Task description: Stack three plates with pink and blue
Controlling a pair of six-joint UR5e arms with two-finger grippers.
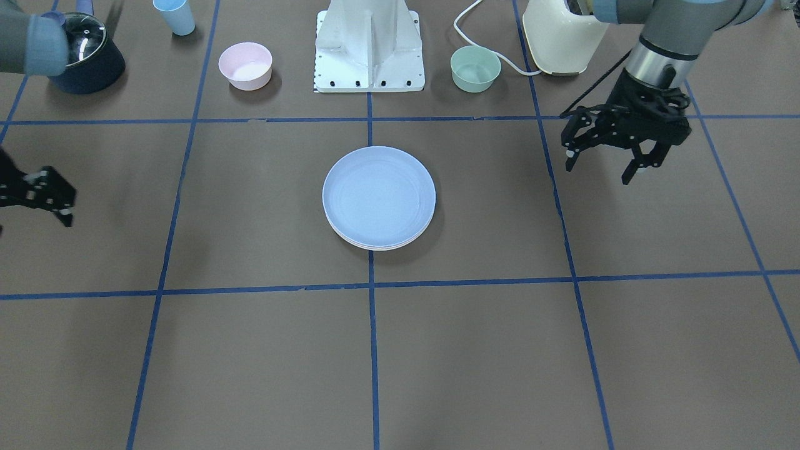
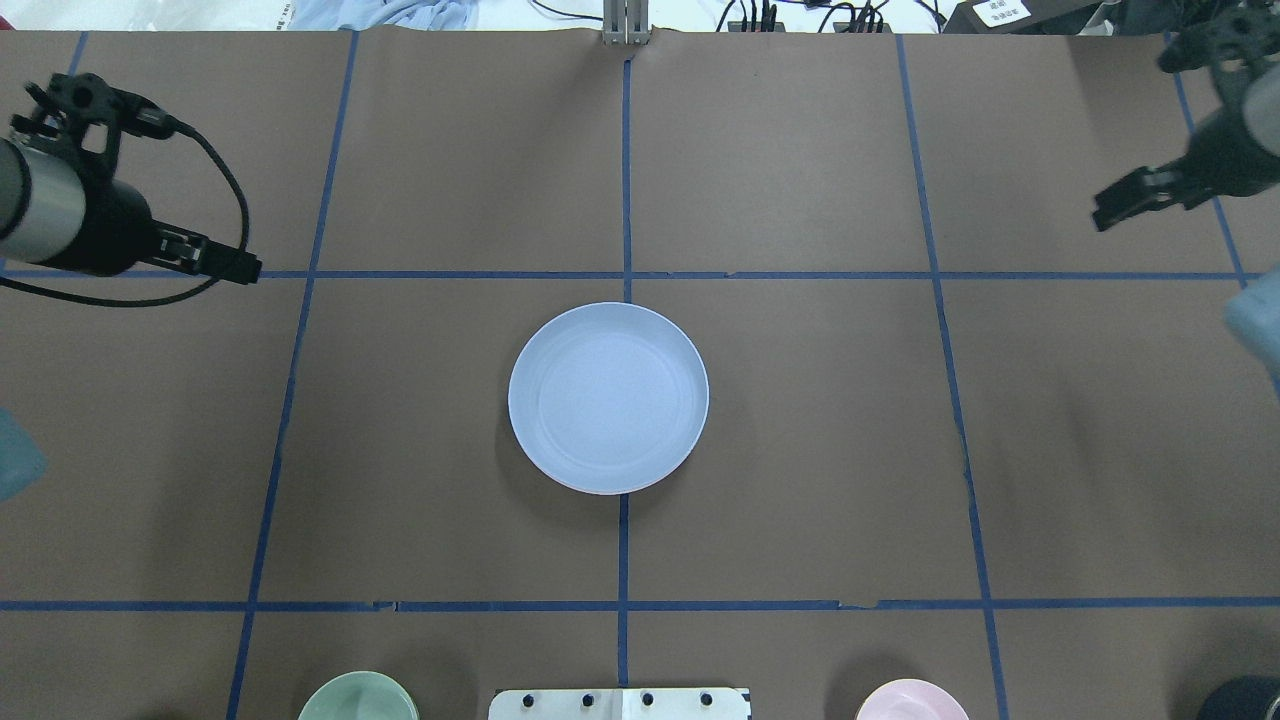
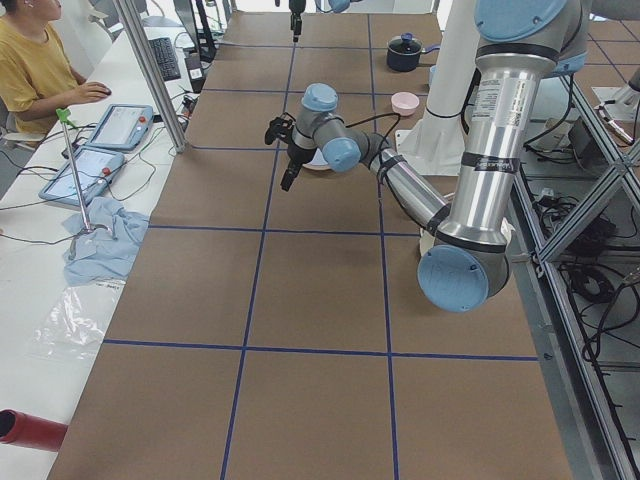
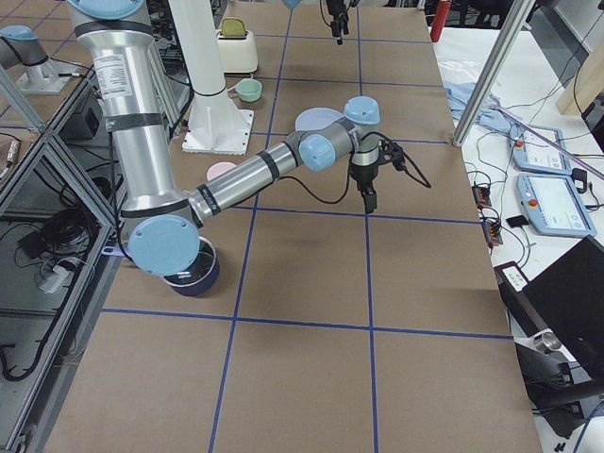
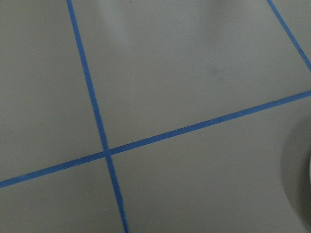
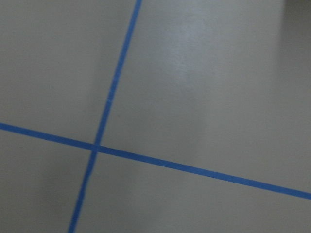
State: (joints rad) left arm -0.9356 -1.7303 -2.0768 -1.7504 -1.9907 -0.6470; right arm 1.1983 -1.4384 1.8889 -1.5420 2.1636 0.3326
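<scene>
The pale blue plate [image 1: 379, 194] lies on top of a stack at the middle of the table, also seen in the overhead view [image 2: 608, 395]. Under its near edge a cream-white rim [image 1: 375, 246] of a lower plate shows. The pink plate is hidden in the stack. My left gripper [image 1: 599, 169] is open and empty, hovering well off to the side of the stack; it also shows in the overhead view [image 2: 248, 268]. My right gripper [image 1: 53, 199] hovers at the opposite side, looks open and holds nothing; it also shows in the overhead view [image 2: 1105, 212]. Both wrist views show only bare table and blue tape.
Near the robot base [image 1: 370, 47] stand a small pink bowl [image 1: 245, 65], a mint-green bowl [image 1: 475, 69], a light blue cup [image 1: 175, 15], a dark pot with a glass lid [image 1: 87, 53] and a cream toaster [image 1: 562, 37] with a white cord. An operator [image 3: 30, 70] sits beside the table.
</scene>
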